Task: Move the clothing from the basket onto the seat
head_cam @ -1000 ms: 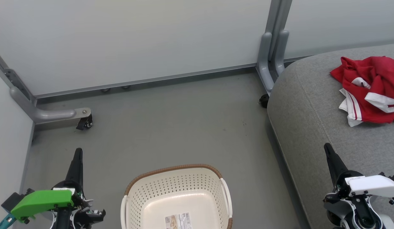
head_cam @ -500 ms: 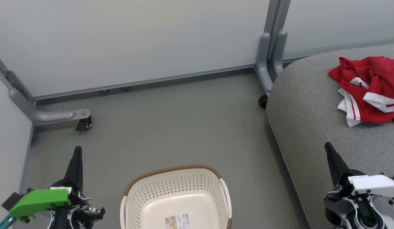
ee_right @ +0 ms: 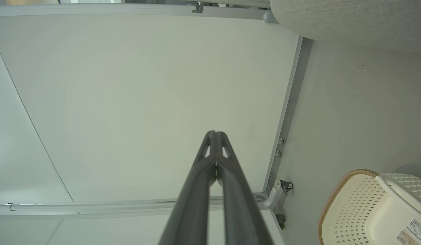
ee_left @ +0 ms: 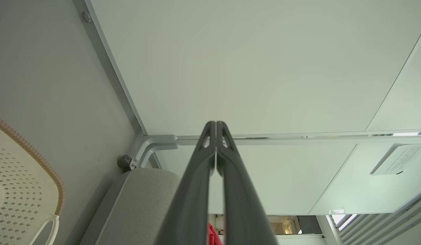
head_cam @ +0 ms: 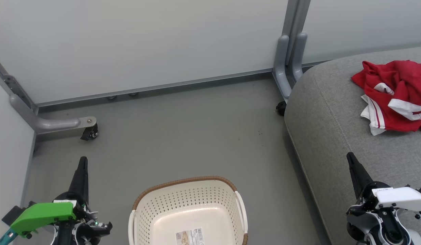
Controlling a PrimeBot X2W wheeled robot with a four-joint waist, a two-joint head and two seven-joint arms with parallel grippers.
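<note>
The clothing [head_cam: 396,95] lies on the seat [head_cam: 333,143], out beyond the fingertips of the right hand [head_cam: 350,157] and off to that hand's right, well apart from it. From the left hand [head_cam: 83,160] it is far across to the right, past the basket [head_cam: 183,180] and the strip of grey floor [head_cam: 197,136].

Both hands are pressed together, each pair of long dark fingers meeting in a single point, with nothing between them. The right hand shows over the near part of the seat; I cannot tell whether it touches the fabric. The left hand is over the floor, its tip pointing toward a grey frame foot with a small caster [head_cam: 90,131].

The clothing is a crumpled heap of bright red cloth, folded over itself, with white panels showing through the folds. At the side nearest the right hand a white hem sticks out, edged with thin red stripes. The far right of the heap runs out of the head view. A sliver of the same red shows low in the left wrist view.

The basket stands on the floor between the two hands, nearer the left one, level with the hands' bodies rather than their tips. It is cream, perforated, brown-rimmed, and a printed label [head_cam: 190,236] lies on its bare bottom.
</note>
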